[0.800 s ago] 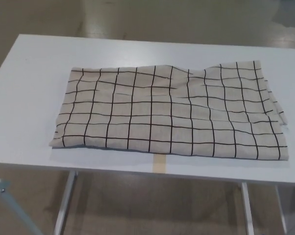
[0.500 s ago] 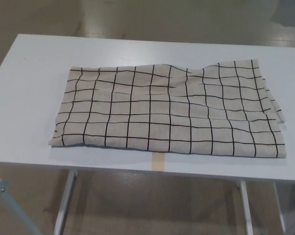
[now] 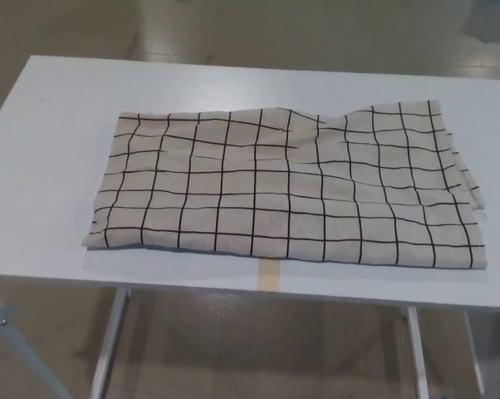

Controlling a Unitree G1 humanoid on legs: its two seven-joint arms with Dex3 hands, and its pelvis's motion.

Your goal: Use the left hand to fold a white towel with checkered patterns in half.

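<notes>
- Towel (image 3: pixel 287 187), off-white cloth with a black grid of lines, lies flat on the white rectangular table (image 3: pixel 51 150), its long axis running left to right across the tabletop.
- Rumpled folds show along the towel's far edge and right end, where layered edges peek out.
- Neither robot hand shows, so their state cannot be told.
- A tan tape strip (image 3: pixel 269 276) pokes out under the towel's near edge.
- Below the towel, white metal table legs (image 3: pixel 109 349) stand on a glossy beige floor (image 3: pixel 258 349).
</notes>
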